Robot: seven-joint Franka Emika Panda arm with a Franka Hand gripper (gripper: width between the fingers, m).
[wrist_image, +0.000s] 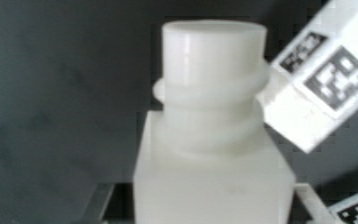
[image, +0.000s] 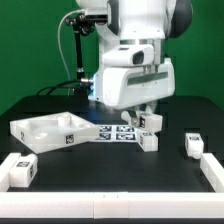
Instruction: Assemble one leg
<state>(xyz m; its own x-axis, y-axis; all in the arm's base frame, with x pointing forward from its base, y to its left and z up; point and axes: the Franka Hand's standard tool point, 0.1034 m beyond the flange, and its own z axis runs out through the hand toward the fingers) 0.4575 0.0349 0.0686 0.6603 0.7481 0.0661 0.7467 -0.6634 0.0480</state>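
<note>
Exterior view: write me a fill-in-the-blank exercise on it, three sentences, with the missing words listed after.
1. The panel lies on the exterior view's ____ side.
2. The leg under the gripper stands beside the marker board and is coloured ____.
3. The wall at the back is coloured ____.
Missing words: left; white; green.

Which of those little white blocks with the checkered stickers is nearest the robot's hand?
The leg held in the hand; it fills the wrist view. Another leg sits apart, toward the exterior view's right.
</note>
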